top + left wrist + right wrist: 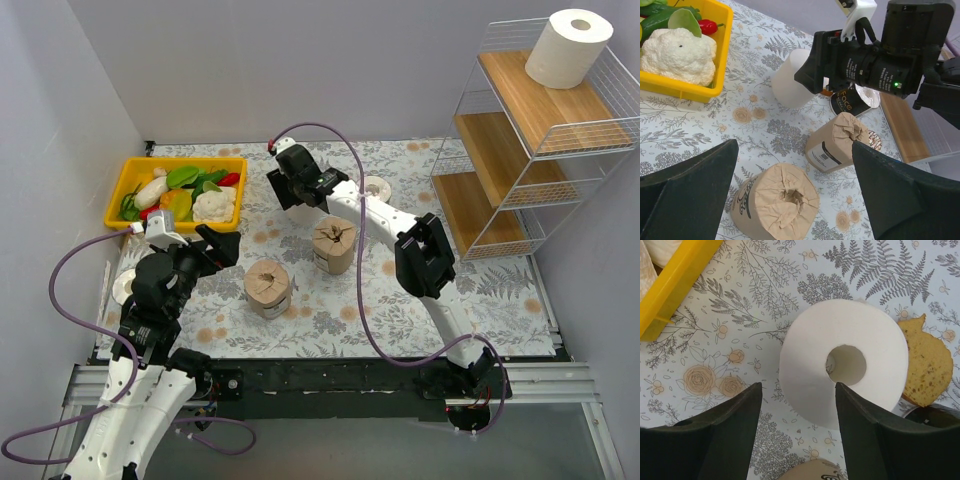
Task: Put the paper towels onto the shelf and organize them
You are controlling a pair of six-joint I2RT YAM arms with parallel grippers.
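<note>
Right gripper (797,385) is out over the far side of the flowered tablecloth (330,310), jaws spread and holding nothing, with the plain white roll (875,340) directly beneath it. That roll stands on end with its hollow core facing up. One dark finger (875,440) overlaps its near edge in the wrist view, and I can't tell whether it's touching. Just beside the roll on the right lies a slice of bread (927,362), and the yellow bin (680,280) runs past at upper left, a little way off.

Over to the left gripper (795,144): jaws wide apart, empty, hanging above the cloth. Below it sits the nearer brown roll (777,202), wrapped in paper with the twisted end up. Close behind it is the farther brown roll (835,142), also on end, with a barcode sticker on its side. Past that one, partly hidden by the right arm's wrist, there's the dark-labelled roll (845,102). The bin's cauliflower (677,55) shows at upper left.

From above, the shelf (500,160) stands at the right edge of the table, well apart from both grippers. One white roll (568,45) is already up on its top board, on end, towards the back. The two lower boards show only bare wood. So that's one on the rack and five on the cloth
</note>
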